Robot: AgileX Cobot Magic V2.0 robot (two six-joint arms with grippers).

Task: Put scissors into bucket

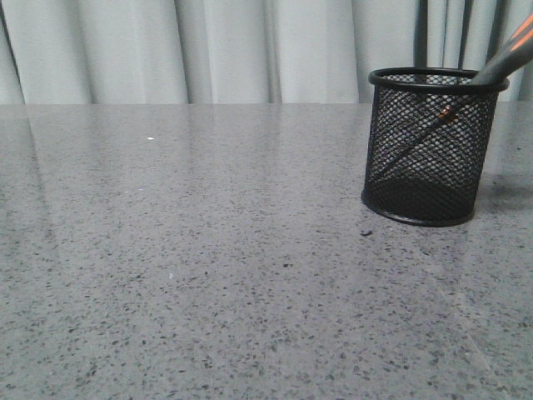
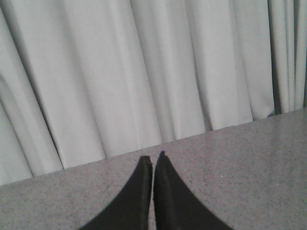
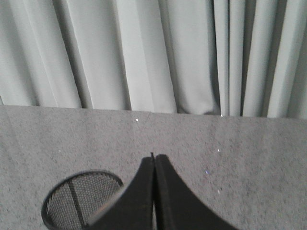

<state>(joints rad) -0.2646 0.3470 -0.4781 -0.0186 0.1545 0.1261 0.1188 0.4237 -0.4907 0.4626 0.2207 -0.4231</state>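
Observation:
The black wire-mesh bucket (image 1: 429, 179) stands on the grey table at the right of the front view. The scissors (image 1: 506, 57) lean inside it, with the orange pivot spot showing through the mesh and the grey, orange-lined handles sticking out over the rim toward the upper right. No gripper shows in the front view. My right gripper (image 3: 154, 157) is shut with nothing visible between its fingers, above and beside the bucket (image 3: 91, 189), where a dark blade of the scissors (image 3: 73, 199) shows inside. My left gripper (image 2: 153, 160) is shut and empty over bare table.
Pale grey curtains (image 1: 233, 50) hang along the table's far edge. The speckled grey tabletop (image 1: 208, 267) stretches left of and in front of the bucket.

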